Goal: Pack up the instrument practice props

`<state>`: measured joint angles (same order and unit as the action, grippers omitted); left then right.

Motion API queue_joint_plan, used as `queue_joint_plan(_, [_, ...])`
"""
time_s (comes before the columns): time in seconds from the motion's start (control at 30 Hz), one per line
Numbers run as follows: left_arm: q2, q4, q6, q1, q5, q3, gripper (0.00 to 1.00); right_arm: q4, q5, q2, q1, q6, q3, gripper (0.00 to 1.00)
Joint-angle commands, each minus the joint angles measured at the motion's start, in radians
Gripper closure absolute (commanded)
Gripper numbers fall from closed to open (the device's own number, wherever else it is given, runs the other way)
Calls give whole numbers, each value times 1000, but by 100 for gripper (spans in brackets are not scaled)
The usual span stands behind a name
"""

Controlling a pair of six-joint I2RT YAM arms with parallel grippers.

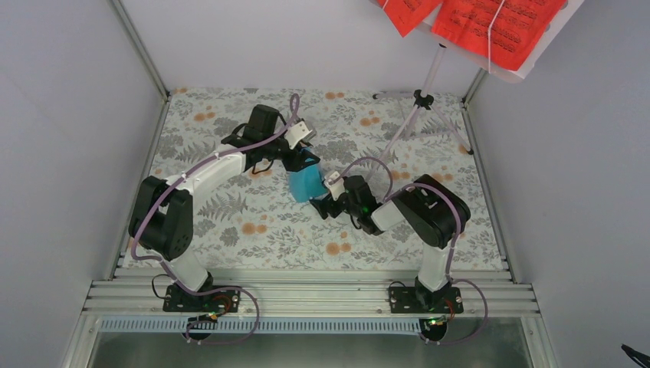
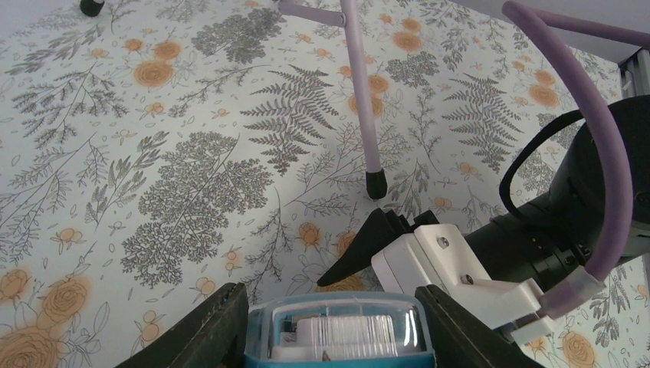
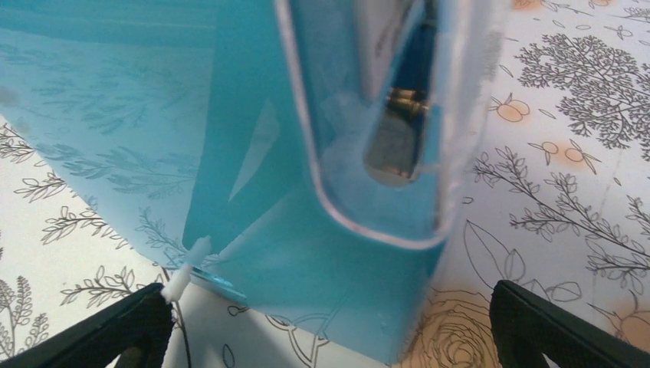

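My left gripper is shut on the light-blue metronome, one finger on each side near its top; the wrist view shows its clear-fronted top between my fingers. My right gripper is open and sits close at the metronome's lower right. In its wrist view the blue body fills the frame, with the fingertips wide apart on either side and not touching it. The lilac music stand stands at the back right and carries the red sheet-music pages.
A stand leg with a black foot rests on the floral table cover just beyond my left gripper. The right gripper's black finger and white camera mount are close on the right. Grey walls enclose the table on three sides.
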<state>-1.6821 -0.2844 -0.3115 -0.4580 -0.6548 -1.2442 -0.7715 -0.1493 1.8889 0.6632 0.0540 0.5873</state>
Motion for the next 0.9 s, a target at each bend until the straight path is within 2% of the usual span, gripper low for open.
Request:
queue_joint_plan(0.0, [-17,-23,-26,1,-15,11,50,-55,63,17,18,23,20,4])
queue_joint_plan(0.07, [-19,-25,-26,0,-17,10,51,-63,65,15,19,26,12,8])
queue_joint_plan(0.37, [-34,-31,-29,-1,-29,4,55,-71,99,14,30,22,-3,38])
queue_joint_plan(0.6, [-43,-35,-34,-1,-28,2,57,-73,114,8,35,13,-18,53])
queue_joint_plan(0.77, [-41,-40,-35,-1,-20,3,57,-72,106,-2,36,12,-22,50])
queue_joint_plan(0.87, [-38,-52,-32,-1,-6,-4,56,-85,89,-35,36,1,-40,37])
